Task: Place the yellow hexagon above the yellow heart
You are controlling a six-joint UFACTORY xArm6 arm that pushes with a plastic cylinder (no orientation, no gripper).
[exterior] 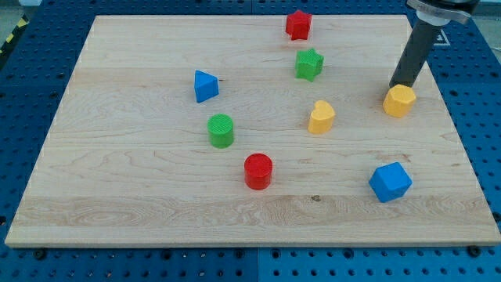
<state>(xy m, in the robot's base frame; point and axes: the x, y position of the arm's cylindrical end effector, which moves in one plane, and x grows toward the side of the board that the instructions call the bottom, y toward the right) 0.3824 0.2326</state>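
Note:
The yellow hexagon [399,101] lies on the wooden board near its right edge. The yellow heart [321,117] lies to the view's left of it, slightly lower. My tip [398,84] comes down from the view's top right and rests right at the hexagon's upper edge, touching or almost touching it. The rod leans up toward the top right corner.
A green star [309,64] and a red star [298,24] lie above the heart. A blue cube [390,182] is at the lower right. A red cylinder [257,171], a green cylinder [221,130] and a blue triangle [205,85] lie left of centre. The board's right edge [462,133] is close to the hexagon.

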